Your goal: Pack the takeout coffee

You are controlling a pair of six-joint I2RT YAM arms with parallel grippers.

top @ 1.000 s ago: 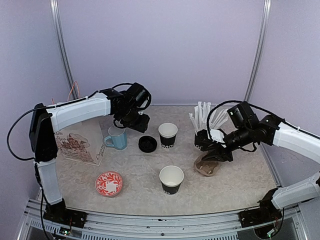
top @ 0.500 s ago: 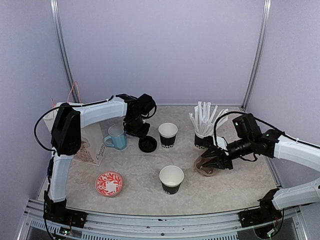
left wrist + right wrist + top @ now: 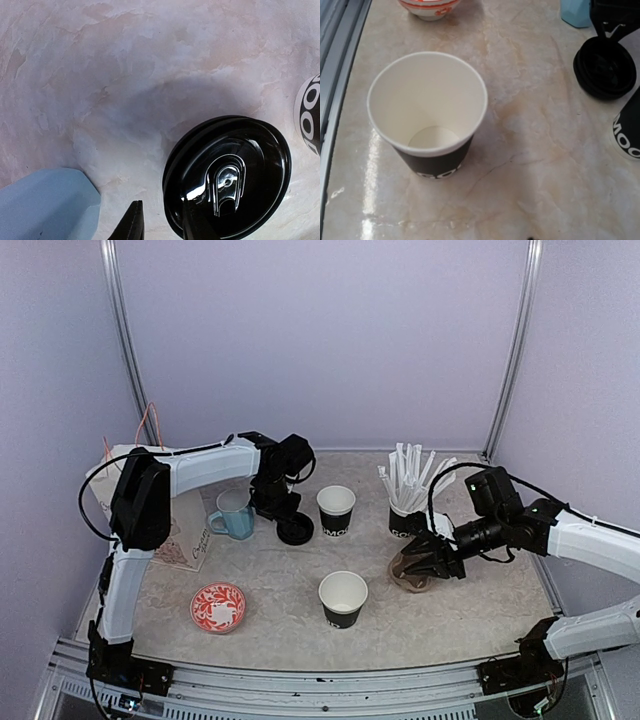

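Two alike black paper cups with white lettering stand without lids: one at the back (image 3: pixel 336 510), one nearer the front (image 3: pixel 343 600) (image 3: pixel 427 110). The round black lid (image 3: pixel 294 529) (image 3: pixel 227 175) lies flat on the table left of the back cup. My left gripper (image 3: pixel 287 512) (image 3: pixel 161 227) is down at the lid's left rim, jaws narrow but apart. One finger (image 3: pixel 194 225) is over the lid; the other (image 3: pixel 132 225) is on the table side, clear of the rim. My right gripper (image 3: pixel 422 565) hovers well above a brown holder (image 3: pixel 408 578); its fingers barely show.
A light blue mug (image 3: pixel 233 515) (image 3: pixel 45 205) stands just left of the lid. A black cup full of white straws (image 3: pixel 405 508) is behind the right gripper. A red patterned bowl (image 3: pixel 218 605) sits front left. A printed paper bag (image 3: pixel 185 535) is at the far left.
My left gripper came down onto the lid's rim, its jaws narrowing. The right gripper dropped slightly, still well above the brown holder.
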